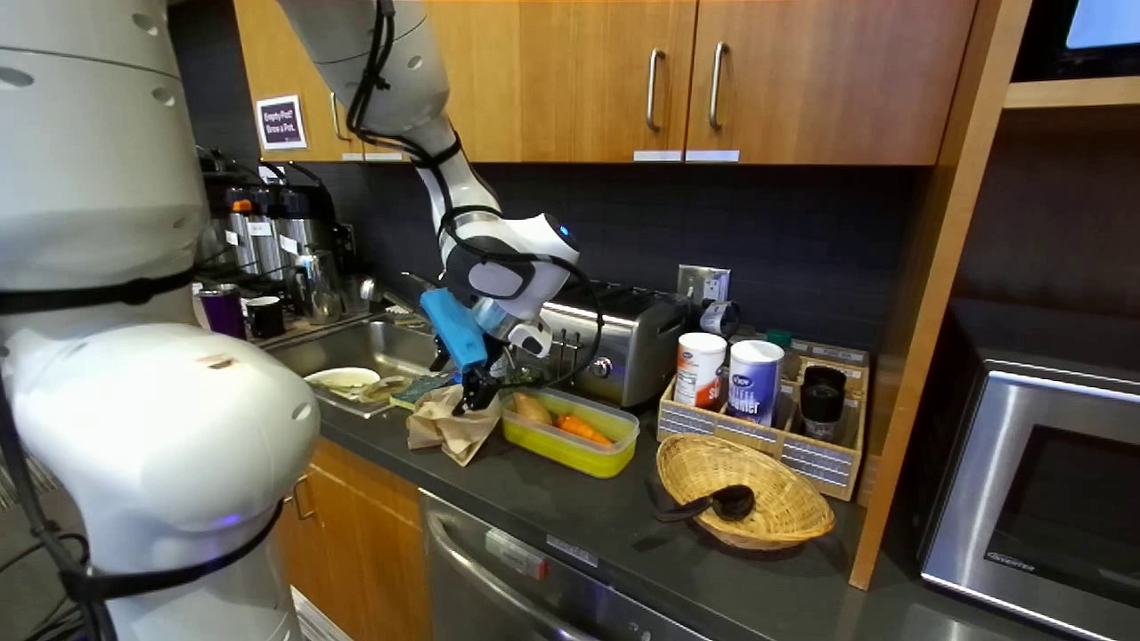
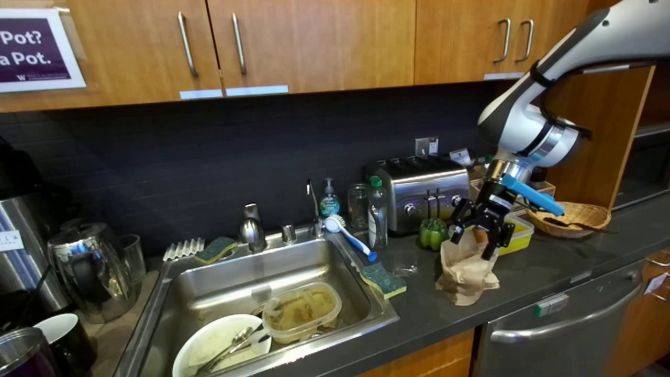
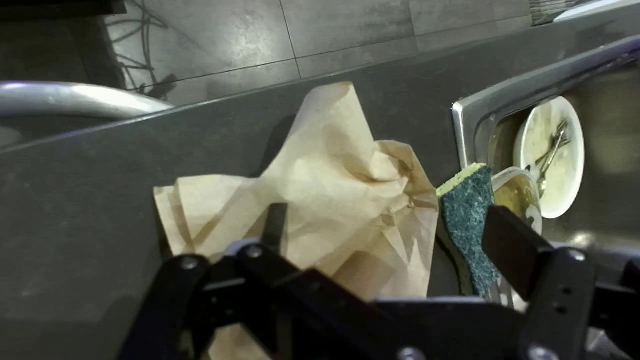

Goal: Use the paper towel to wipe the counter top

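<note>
Hand [image 2: 472,247] over the paper towel [image 2: 463,283], fingers [image 3: 517,250] spread well apart, nothing gripped between them; whether a fingertip touches the paper cannot be told. The paper towel lies crumpled on the tabletop [image 2: 562,264], near the front edge, between the green-and-yellow sponge [image 2: 384,280] and the yellow tray [image 1: 570,452]. Wrist view: one finger overlaps the paper towel, the other the sponge's edge. In an exterior view, toaster [image 2: 432,193] and green pepper [image 2: 433,234] stand farther back.

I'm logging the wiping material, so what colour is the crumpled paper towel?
The paper towel is plain tan-brown, seen best in the wrist view.
</note>
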Robot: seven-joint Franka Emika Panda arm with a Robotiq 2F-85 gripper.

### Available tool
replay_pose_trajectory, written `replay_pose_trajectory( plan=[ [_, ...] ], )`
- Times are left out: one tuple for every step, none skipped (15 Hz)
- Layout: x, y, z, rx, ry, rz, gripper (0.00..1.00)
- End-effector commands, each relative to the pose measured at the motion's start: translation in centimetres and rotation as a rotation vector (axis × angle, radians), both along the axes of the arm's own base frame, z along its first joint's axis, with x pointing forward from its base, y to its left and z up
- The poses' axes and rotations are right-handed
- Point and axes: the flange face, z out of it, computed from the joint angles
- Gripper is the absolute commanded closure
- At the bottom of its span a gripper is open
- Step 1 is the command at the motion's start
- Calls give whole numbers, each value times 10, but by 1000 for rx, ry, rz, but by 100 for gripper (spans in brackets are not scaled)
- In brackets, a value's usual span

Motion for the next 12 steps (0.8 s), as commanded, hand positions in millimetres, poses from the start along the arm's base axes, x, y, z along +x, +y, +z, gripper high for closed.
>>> replay_pose_trajectory(
  plan=[
    [-17, -7, -3, -26, 30, -60, 0],
    [-20, -10, -6, -32, 39, -70, 0],
    [-23, -11, -9, -34, 47, -77, 0],
    [-25, -12, -11, -34, 54, -80, 0],
    [-26, -12, -13, -32, 54, -77, 0],
    [-26, -12, -14, -30, 48, -69, 0],
    [-25, -12, -14, -34, 36, -66, 0],
    [-23, -12, -14, -35, 23, -62, 0],
    [-21, -13, -13, -37, 9, -62, 0],
    [-18, -13, -13, -38, -9, -59, 21],
    [-16, -14, -13, -39, -19, -59, 26],
    [-14, -15, -13, -38, -30, -59, 31]
  ],
)
